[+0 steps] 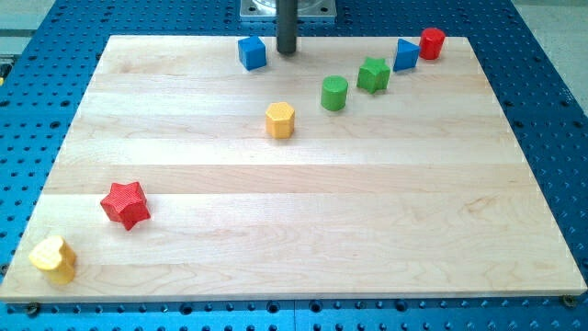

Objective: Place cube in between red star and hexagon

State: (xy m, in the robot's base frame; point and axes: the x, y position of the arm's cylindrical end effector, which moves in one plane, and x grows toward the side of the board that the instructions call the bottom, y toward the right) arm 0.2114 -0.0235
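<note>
A blue cube sits near the view's top, left of centre. My tip stands just to the cube's right, a small gap apart. A yellow-orange hexagon lies below them, near the board's middle. A red star lies at the view's lower left, far from both.
A green cylinder, a green star, a blue triangular block and a red cylinder line up toward the view's top right. A yellow heart-like block sits at the bottom left corner. The wooden board lies on a blue perforated table.
</note>
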